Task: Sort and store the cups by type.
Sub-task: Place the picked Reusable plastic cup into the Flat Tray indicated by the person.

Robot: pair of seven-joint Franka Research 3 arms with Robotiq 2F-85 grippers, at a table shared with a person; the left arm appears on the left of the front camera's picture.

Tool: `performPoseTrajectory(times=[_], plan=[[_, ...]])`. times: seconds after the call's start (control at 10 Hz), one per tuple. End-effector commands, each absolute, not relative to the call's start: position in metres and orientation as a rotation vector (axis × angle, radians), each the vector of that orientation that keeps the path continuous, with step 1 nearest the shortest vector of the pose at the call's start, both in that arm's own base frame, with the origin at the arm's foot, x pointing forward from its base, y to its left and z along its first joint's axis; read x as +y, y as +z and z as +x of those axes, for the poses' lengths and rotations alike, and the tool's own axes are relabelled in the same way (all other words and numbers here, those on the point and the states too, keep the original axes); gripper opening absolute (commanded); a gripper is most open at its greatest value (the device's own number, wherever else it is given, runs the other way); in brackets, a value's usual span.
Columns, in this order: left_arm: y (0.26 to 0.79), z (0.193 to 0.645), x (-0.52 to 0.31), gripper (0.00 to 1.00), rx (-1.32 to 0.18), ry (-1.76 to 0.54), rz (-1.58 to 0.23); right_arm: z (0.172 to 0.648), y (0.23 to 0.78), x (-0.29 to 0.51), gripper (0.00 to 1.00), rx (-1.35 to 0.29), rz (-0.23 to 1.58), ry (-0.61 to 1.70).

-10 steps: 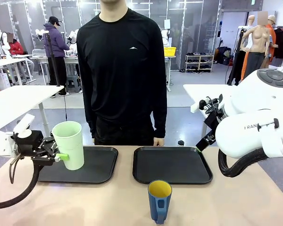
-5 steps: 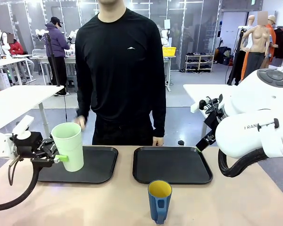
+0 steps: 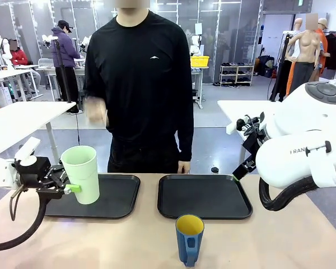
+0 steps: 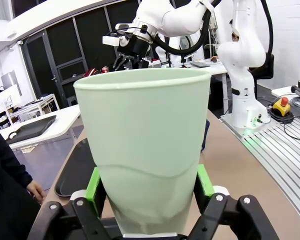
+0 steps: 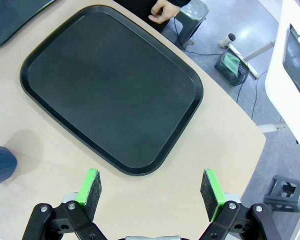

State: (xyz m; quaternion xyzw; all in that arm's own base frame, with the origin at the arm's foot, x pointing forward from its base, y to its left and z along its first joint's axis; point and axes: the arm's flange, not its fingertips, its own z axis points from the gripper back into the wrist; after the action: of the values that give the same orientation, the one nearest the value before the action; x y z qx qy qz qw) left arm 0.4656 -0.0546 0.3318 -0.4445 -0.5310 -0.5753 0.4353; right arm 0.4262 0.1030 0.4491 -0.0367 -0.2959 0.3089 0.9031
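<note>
1. The table carries two black trays side by side. I judge there is one tray for each cup type.
2. A person stands across the table from both grippers, one hand raised and blurred, the other at the table's far edge beyond the right tray. Neither hand blocks a tray.
3. The left tray lies just beyond and under the left gripper. It is bare, so nothing hinders a set-down.
4. The tumbler is clamped low between the left gripper's green pads. It is held upright well above the left tray, probably to be stored there.
5. The mug stands on the table well to that gripper's right, handle toward the robot, not yet sorted.
6. The right gripper hovers with jaws wide and empty. The right tray lies just ahead of it, and the mug's edge is off to its side.
</note>
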Motion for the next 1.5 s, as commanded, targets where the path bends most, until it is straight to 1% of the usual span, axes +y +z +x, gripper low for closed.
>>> performPoseTrajectory(times=[0.0, 1.4], plan=[[0.3346, 0.4686, -0.0559, 0.15, -1.322, -1.442, -1.098, 0.427, 0.4497, 0.102, 1.0, -0.611, -0.075, 0.638], [0.3346, 0.4686, -0.0559, 0.15, -1.322, -1.442, -1.098, 0.427, 0.4497, 0.102, 1.0, -0.611, -0.075, 0.638]])
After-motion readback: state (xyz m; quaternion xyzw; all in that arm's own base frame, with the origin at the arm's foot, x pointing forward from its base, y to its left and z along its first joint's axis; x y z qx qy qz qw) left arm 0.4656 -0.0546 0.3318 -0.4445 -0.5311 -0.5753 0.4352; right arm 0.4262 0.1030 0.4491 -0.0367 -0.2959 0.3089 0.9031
